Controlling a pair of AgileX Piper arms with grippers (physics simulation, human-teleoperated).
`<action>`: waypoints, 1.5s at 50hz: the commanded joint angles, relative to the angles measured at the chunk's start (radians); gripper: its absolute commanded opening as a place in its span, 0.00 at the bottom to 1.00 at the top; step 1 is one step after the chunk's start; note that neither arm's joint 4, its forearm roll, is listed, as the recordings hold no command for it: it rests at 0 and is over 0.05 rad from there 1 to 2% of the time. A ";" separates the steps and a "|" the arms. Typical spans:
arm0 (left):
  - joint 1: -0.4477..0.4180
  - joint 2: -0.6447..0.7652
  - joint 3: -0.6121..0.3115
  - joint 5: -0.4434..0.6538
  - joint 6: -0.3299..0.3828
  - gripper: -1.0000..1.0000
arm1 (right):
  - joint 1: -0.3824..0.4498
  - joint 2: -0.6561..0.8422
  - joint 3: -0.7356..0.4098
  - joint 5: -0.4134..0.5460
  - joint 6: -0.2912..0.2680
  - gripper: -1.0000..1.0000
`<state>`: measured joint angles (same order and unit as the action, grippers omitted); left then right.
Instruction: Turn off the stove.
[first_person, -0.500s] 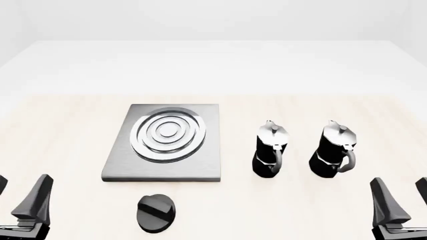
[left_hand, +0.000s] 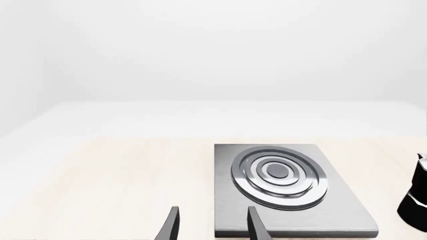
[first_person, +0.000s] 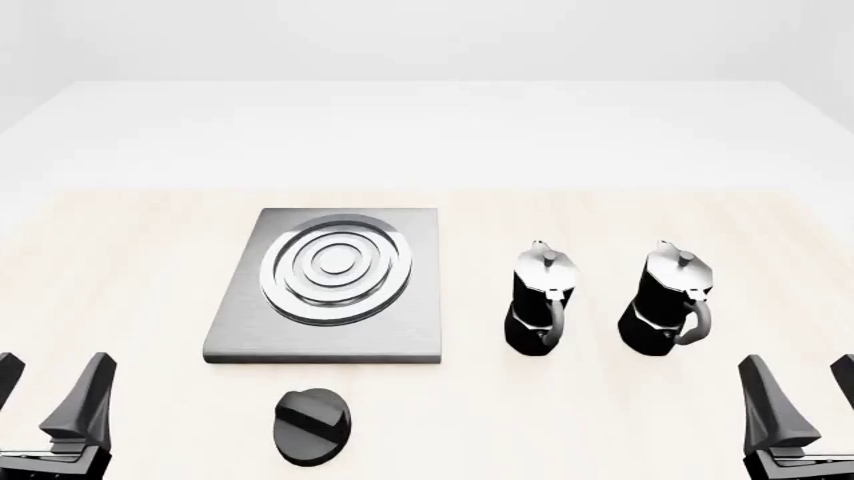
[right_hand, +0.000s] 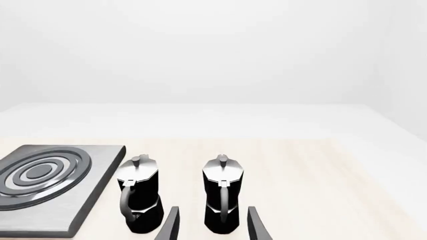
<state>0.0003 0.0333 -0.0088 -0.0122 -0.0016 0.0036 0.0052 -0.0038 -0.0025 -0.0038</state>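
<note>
No readable text or markings anywhere.

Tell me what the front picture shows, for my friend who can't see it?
A grey square stove with shiny ring burner lies on a pale table, its round black knob lying separately just in front. Two black-and-silver moka pots stand upright to its right. The left gripper and right gripper wait open in the near corners, touching nothing.
</note>
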 joint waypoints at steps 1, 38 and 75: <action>0.002 0.070 -0.020 -0.035 -0.015 1.00 | -0.001 -0.001 -0.001 -0.001 0.000 1.00; -0.292 0.453 -0.401 0.421 0.322 1.00 | 0.017 0.003 0.001 0.000 0.002 1.00; -0.440 0.659 -0.313 0.348 0.201 1.00 | 0.015 0.000 0.003 0.003 0.001 1.00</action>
<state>-0.3890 0.6328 -0.3559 0.4020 0.2506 0.0207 0.0068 -0.0013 -0.0015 -0.0025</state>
